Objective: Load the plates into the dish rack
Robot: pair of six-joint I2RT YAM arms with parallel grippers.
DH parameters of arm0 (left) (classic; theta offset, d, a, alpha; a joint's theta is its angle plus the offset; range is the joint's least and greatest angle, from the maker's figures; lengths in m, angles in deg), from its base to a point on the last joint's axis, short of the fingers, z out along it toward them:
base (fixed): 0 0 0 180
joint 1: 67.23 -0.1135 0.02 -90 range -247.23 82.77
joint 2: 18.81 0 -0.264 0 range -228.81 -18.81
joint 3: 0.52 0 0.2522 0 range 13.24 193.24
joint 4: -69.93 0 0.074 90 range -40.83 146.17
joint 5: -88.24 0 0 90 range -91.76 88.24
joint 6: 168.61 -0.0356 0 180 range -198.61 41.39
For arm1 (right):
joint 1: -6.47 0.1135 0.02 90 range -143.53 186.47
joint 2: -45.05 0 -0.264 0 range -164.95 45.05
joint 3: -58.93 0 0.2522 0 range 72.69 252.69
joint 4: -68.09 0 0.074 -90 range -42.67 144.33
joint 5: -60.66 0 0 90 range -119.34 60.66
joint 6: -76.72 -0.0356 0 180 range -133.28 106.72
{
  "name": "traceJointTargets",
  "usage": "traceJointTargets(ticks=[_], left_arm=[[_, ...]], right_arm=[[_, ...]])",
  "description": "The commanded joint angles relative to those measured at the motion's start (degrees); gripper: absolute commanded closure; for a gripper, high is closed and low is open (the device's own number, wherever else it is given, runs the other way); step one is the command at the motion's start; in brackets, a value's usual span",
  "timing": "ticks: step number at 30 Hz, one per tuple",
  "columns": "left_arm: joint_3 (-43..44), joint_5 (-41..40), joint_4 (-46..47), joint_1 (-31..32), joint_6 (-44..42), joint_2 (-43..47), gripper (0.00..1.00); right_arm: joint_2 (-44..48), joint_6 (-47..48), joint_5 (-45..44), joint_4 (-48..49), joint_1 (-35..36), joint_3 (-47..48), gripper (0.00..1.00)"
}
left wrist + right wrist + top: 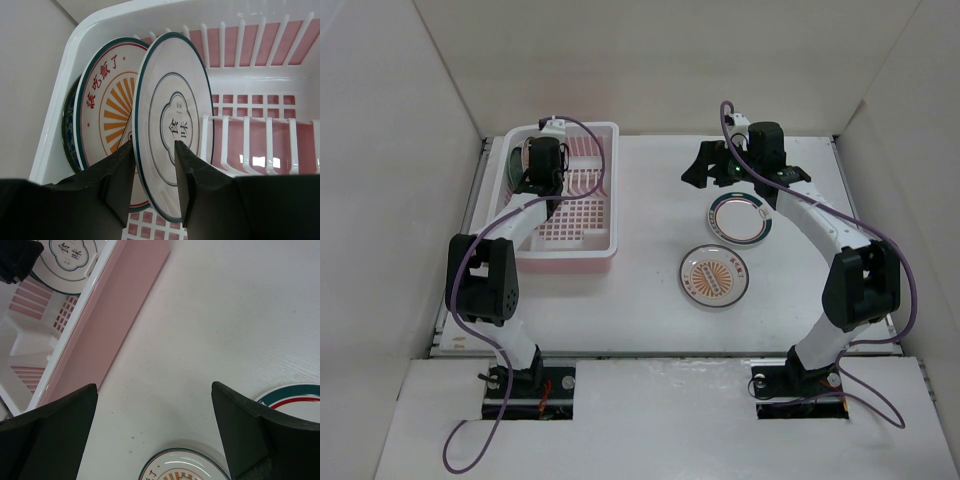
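The pink dish rack (pixel 590 235) stands at the back left. My left gripper (pixel 538 172) reaches into its left end and is letting go of the rim of a white plate with a dark centre mark (pixel 172 120), which stands upright on edge. Behind it stand a sunburst plate (pixel 107 105) and a dark green plate (pixel 67 125). My right gripper (pixel 708 172) hangs open and empty above the table, its jaws wide apart (pixel 155 410). A green-rimmed plate (pixel 740 218) and a second sunburst plate (pixel 713 277) lie flat on the table.
The rack's upright slot dividers (pixel 240 145) to the right of the white plate hold nothing. The rack's pink side wall (pixel 115 315) is left of my right gripper. White walls enclose the table on three sides.
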Motion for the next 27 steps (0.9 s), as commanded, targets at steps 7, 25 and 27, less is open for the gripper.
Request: traceJointTargets(ticks=[7, 25, 27], left_arm=[[3.2, 2.0, -1.5, 0.0, -0.2, 3.6, 0.53], [9.0, 3.8, -8.3, 5.0, 2.3, 12.3, 0.00], [12.4, 5.9, -12.1, 6.0, 4.5, 13.1, 0.00]], right_arm=[[0.4, 1.0, 1.5, 1.4, 0.4, 1.7, 0.00], [-0.1, 1.0, -5.7, 0.9, -1.9, 0.9, 0.00], [-0.1, -3.8, -7.7, 3.2, -4.6, -2.5, 0.00]])
